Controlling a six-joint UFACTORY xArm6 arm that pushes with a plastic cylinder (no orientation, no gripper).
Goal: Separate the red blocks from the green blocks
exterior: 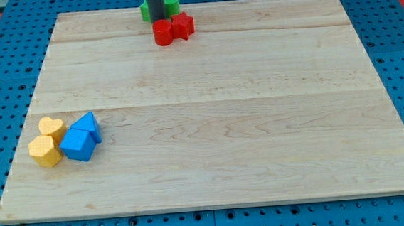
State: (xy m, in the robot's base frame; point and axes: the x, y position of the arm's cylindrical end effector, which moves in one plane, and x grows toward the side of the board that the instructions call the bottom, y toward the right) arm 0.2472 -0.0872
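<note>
Sitting at board's top edge near mid: red blocks [172, 28] touching just below my tip [157, 19], green blocks [159, 5] behind rod. No jaws on rod; nothing held.

Red blocks [172, 28] touch green blocks [159, 6] (top edge).

The rod [155, 4] is cut off by the view's top. The green blocks [171, 1] behind it are partly hidden, the right one a cylinder.
</note>
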